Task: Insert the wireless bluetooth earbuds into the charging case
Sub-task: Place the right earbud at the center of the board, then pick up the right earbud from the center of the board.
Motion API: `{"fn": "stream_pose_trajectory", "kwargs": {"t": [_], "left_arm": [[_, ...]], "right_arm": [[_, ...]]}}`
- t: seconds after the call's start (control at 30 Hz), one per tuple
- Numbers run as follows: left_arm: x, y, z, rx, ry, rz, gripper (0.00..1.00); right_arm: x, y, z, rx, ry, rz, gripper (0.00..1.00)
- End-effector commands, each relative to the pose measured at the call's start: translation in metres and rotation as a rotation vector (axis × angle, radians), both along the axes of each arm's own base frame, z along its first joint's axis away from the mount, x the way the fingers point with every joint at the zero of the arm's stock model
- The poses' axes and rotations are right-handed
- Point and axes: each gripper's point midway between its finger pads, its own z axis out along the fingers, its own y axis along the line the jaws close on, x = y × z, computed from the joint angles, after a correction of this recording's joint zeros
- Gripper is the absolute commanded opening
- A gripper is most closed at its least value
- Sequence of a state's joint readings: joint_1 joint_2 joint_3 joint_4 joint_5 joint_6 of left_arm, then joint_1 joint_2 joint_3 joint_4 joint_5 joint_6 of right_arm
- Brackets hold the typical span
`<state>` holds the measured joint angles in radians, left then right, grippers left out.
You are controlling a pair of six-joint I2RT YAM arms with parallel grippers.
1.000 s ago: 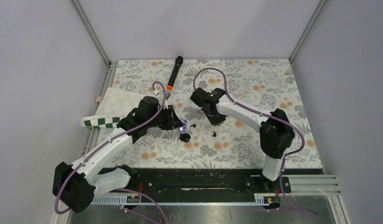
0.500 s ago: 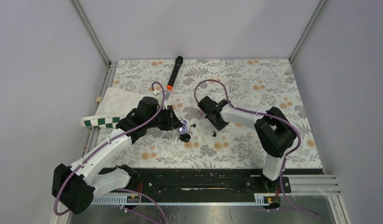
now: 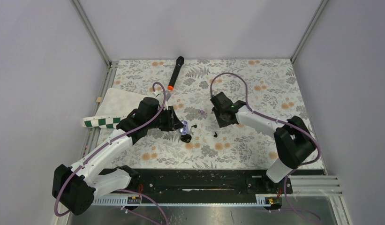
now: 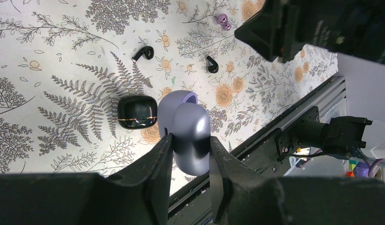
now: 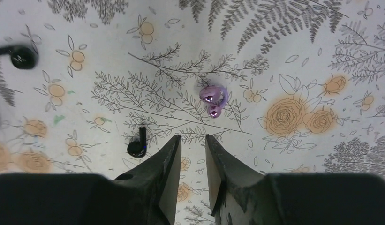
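Above floral cloth (image 4: 64, 51), glossy lavender pebble case (image 4: 192, 123) in left hand (image 4: 189, 140); right hand (image 5: 192, 138) loose, empty.

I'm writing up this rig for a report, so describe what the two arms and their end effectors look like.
The left arm and right arm both have white link shells between bulky black joint housings. A purple cable loops along each. The left end effector and right end effector each have two black, wedge-shaped fingers.
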<state>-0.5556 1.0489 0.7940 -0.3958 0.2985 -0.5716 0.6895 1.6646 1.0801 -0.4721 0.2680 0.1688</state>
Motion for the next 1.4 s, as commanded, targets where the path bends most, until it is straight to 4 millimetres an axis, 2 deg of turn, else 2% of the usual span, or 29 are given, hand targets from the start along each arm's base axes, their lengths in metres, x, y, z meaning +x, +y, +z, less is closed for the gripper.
{"fn": "stream_pose_trajectory", "kwargs": {"t": [0.0, 0.13, 0.27, 0.6, 0.83, 1.17, 1.37], "left_arm": [[0.006, -0.004, 0.019, -0.029, -0.071, -0.01, 0.0], [0.005, -0.003, 0.016, -0.025, -0.066, -0.01, 0.0], [0.005, -0.005, 0.014, -0.029, -0.06, -0.014, 0.0], [0.004, -0.003, 0.016, -0.032, -0.065, -0.011, 0.0], [0.004, -0.004, 0.016, -0.032, -0.06, -0.01, 0.0], [0.003, -0.003, 0.017, -0.036, -0.062, -0.007, 0.0], [0.003, -0.004, 0.017, -0.037, -0.061, -0.009, 0.0]], "right_arm": [[0.012, 0.015, 0.025, 0.308, 0.0, -0.128, 0.33], [0.015, 0.003, 0.023, 0.402, 0.067, -0.172, 0.33], [0.017, -0.012, 0.008, 0.323, 0.13, -0.179, 0.32], [0.026, -0.018, -0.017, 0.306, 0.196, -0.186, 0.31], [0.027, -0.02, -0.015, 0.31, 0.187, -0.179, 0.31], [0.044, -0.028, -0.013, 0.294, 0.16, -0.196, 0.31], [0.043, -0.03, -0.023, 0.252, 0.204, -0.179, 0.3]]}}
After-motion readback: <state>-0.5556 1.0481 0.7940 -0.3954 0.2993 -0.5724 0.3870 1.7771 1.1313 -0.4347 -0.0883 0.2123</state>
